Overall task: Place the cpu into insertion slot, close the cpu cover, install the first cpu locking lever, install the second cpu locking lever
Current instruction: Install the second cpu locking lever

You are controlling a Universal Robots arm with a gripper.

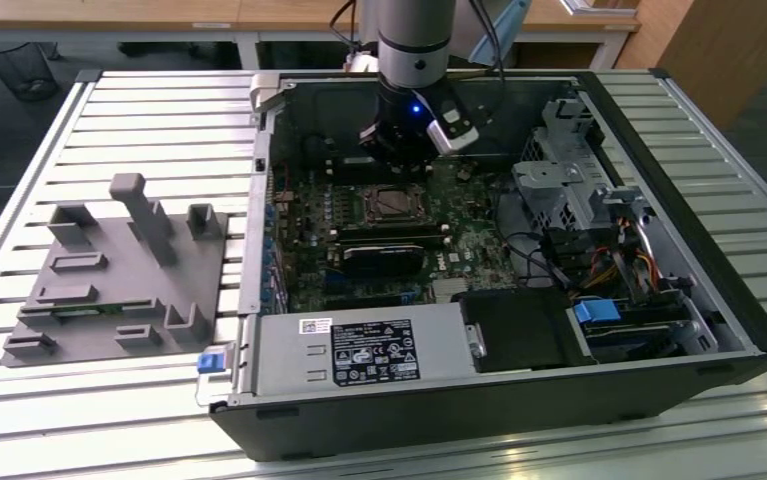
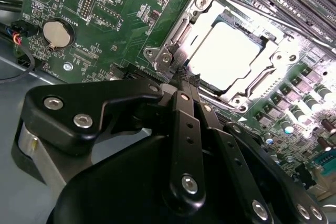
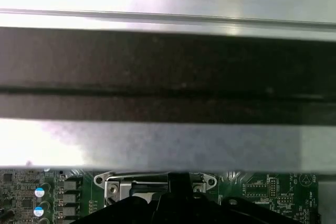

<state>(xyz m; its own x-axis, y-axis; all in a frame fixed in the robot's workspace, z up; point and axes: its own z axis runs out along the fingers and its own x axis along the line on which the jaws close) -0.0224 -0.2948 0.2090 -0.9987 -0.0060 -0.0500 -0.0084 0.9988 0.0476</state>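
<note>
Hovering: tool [image 2: 184, 77] just beside cpu [image 2: 223, 56]

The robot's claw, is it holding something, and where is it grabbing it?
It cannot be told for sure. In the second wrist view the gripper has its tips together at the edge of the cpu cover, which lies over the cpu, but no held thing is plain.

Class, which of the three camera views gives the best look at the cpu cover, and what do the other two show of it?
The second wrist view: the cpu cover lies closed around the bright cpu, seen close with its whole frame. The exterior view shows it small, below the gripper. The first wrist view catches one edge.
</note>
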